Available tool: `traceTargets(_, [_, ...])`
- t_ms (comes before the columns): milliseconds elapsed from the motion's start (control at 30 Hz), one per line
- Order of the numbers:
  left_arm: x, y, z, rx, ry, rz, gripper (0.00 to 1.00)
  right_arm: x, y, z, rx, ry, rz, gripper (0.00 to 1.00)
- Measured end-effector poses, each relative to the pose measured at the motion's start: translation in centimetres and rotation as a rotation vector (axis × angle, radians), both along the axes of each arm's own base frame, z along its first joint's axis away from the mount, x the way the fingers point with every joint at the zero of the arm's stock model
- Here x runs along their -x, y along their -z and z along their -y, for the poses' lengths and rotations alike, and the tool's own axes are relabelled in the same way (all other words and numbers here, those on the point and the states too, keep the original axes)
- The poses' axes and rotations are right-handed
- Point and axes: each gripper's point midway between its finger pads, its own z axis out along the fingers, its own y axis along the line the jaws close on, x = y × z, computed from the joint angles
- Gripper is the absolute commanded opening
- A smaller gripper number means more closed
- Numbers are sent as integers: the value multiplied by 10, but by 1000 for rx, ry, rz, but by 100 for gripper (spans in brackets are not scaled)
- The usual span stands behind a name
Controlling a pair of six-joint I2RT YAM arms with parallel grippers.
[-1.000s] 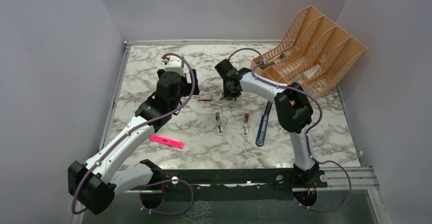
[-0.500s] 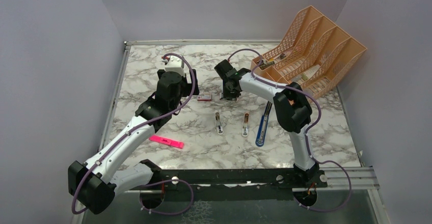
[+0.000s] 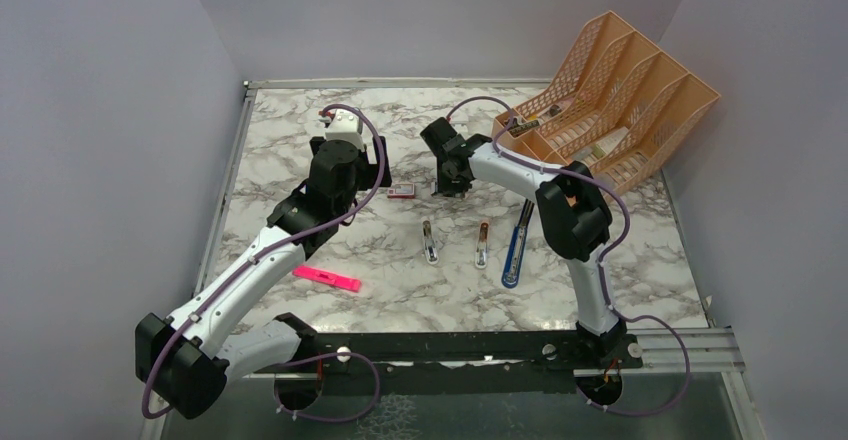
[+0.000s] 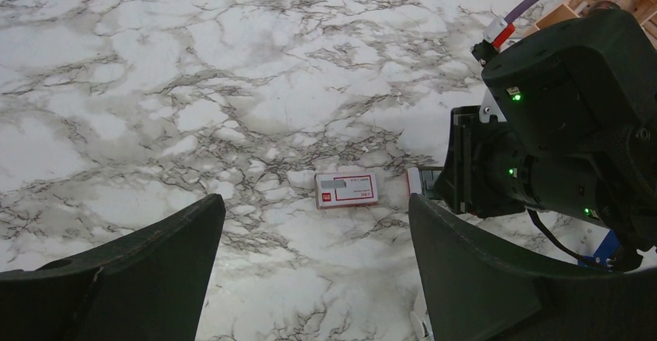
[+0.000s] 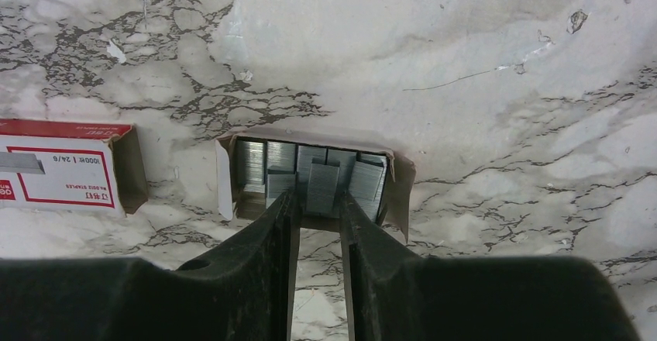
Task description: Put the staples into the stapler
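Not yet gripped — staples [image 5: 323, 180] at right hand [image 5: 318, 204]

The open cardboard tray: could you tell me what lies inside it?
Grey staple strips fill the tray; the right gripper is poised at one. Its fingers hide the tray's near part.

staples [image 5: 310, 170] in tray [image 5: 399, 194] | box [image 5: 62, 174] left of tray | rack [image 3: 620, 90] rear-right | highlighter [image 3: 326, 279] front-left

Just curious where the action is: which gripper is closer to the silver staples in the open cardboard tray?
Right. The right gripper is poised at a strip of the silver staples; the left gripper hangs open facing the neighbouring red-and-white cardboard box.
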Motion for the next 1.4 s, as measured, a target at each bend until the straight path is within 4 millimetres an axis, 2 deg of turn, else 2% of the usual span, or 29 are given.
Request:
traceTargets(300, [0, 0, 0, -1, 0, -1, 89, 1, 1, -1, -2, 1, -5, 32])
traceTargets(567, [0, 0, 0, -1, -1, 0, 89, 1, 2, 0, -2, 3, -6, 22])
traceTargets(1000, [0, 0, 0, -1, -1, -1, 89, 1, 2, 0, -1, 1, -6, 21])
traceTargets(1133, [0, 1, 0, -1, 0, -1, 89, 2, -3, 0, -9, -9, -1, 22])
traceTargets(1400, [-1, 2, 0, -4, -1, -5, 89, 26, -31, 9, -63, -32, 1, 22])
